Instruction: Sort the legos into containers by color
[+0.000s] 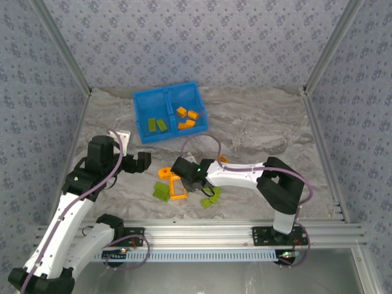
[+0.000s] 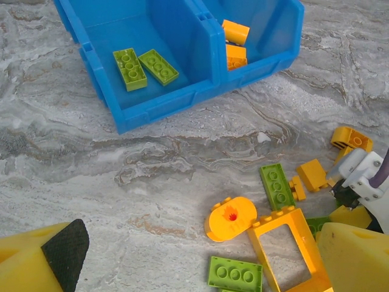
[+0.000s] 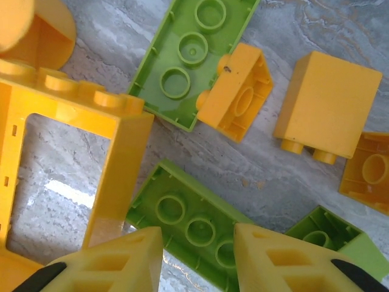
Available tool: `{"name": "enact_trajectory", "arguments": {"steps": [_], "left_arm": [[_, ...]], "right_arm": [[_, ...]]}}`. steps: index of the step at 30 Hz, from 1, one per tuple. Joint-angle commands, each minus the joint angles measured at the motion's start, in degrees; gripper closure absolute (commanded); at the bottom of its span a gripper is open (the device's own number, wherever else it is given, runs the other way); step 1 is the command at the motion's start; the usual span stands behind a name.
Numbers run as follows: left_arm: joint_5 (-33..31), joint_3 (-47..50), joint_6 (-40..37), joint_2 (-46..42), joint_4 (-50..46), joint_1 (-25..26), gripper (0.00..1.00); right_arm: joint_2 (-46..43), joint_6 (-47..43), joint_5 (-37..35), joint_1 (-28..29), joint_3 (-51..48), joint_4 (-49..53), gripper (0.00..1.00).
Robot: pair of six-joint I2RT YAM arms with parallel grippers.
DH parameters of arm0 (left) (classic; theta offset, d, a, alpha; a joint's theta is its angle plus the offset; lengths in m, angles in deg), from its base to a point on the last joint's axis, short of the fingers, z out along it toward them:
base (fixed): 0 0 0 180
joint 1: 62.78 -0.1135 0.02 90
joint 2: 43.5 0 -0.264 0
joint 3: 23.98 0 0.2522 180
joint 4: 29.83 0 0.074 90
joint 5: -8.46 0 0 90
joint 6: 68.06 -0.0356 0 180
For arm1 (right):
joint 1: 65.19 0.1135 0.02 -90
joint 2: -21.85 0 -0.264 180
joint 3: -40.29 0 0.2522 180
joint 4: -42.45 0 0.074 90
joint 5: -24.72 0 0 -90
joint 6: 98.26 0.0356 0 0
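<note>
The blue tray (image 1: 139, 109) stands at the back; its left container holds two green legos (image 2: 129, 68) and its right container several orange ones (image 2: 235, 31). Loose legos lie in front: a round orange piece (image 2: 232, 218), an orange frame (image 2: 292, 243) and green and orange bricks. My right gripper (image 3: 197, 258) is low over this pile (image 1: 191, 182). Its fingers straddle an upside-down green brick (image 3: 182, 213) lying beside the frame, and a gap shows at the left finger. My left gripper (image 1: 142, 162) hovers wide open to the pile's left, holding nothing.
A white bracket (image 1: 124, 135) is mounted on my left gripper. Aluminium rails (image 1: 202, 233) run along the near edge, and patterned walls enclose the table. Bare marble (image 1: 269, 128) stretches to the right of the tray.
</note>
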Motion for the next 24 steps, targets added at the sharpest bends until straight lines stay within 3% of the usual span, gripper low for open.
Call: {"name": "enact_trajectory", "arguments": {"steps": [1,4,7,14,21,24], "left_arm": [[0.3,-0.2,0.2,0.0,0.9,-0.4,0.01],[0.2,-0.3,0.3,0.0,0.9,-0.4,0.01],[0.1,-0.3,0.3,0.0,0.9,-0.4,0.01],[-0.1,-0.2,0.5,-0.2,0.9,-0.4,0.01],[-0.2,-0.2,0.5,-0.1,0.8,-0.4,0.01],[-0.4,-0.2,0.5,-0.1,0.7,-0.4,0.01]], "right_arm": [[-1.5,1.0,-1.0,1.4,3.4,2.3,0.60],[-4.7,2.5,-4.7,2.8,4.0,3.7,0.59],[-6.3,2.4,-3.7,3.6,3.8,2.8,0.56],[0.5,3.1,-2.7,3.5,4.9,2.1,0.53],[4.6,3.3,-1.5,3.2,4.7,0.1,0.66],[5.2,3.7,-1.7,3.0,4.7,0.5,0.81]]}}
